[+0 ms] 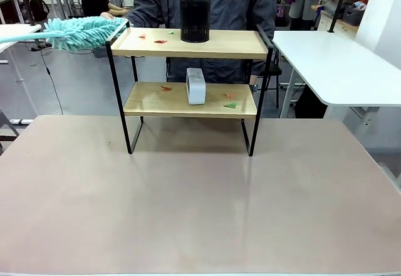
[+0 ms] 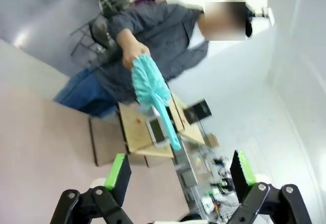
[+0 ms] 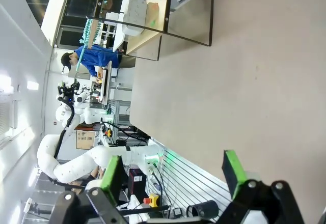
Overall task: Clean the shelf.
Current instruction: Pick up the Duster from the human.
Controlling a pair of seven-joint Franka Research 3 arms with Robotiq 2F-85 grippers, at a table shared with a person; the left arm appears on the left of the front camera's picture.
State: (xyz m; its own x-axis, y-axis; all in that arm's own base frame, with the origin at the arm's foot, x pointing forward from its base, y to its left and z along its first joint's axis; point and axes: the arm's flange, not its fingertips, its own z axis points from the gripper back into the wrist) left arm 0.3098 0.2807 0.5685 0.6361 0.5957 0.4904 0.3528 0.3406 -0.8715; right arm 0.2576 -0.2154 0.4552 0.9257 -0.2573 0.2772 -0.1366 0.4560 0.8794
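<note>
The shelf (image 1: 188, 45) stands at the far middle of the tan table, two wooden boards in a black frame. Small red, orange and green scraps (image 1: 230, 105) lie on both boards. A black mesh cup (image 1: 195, 19) sits on the top board and a white box (image 1: 195, 86) on the lower one. A teal fluffy duster (image 1: 84, 31) reaches in from the left to the shelf's top left corner, where the person's hand (image 1: 120, 16) meets its head. High above the table, my left gripper (image 2: 178, 170) is open and holds nothing, looking at the duster (image 2: 146, 84) and shelf (image 2: 133, 130). My right gripper (image 3: 172, 175) is open over the table, far from the shelf (image 3: 153, 18).
A person in a grey jacket (image 1: 207, 0) stands right behind the shelf. A white side table (image 1: 338, 63) stands at the back right and another at the far left. The tan tabletop (image 1: 200, 201) in front of the shelf is bare.
</note>
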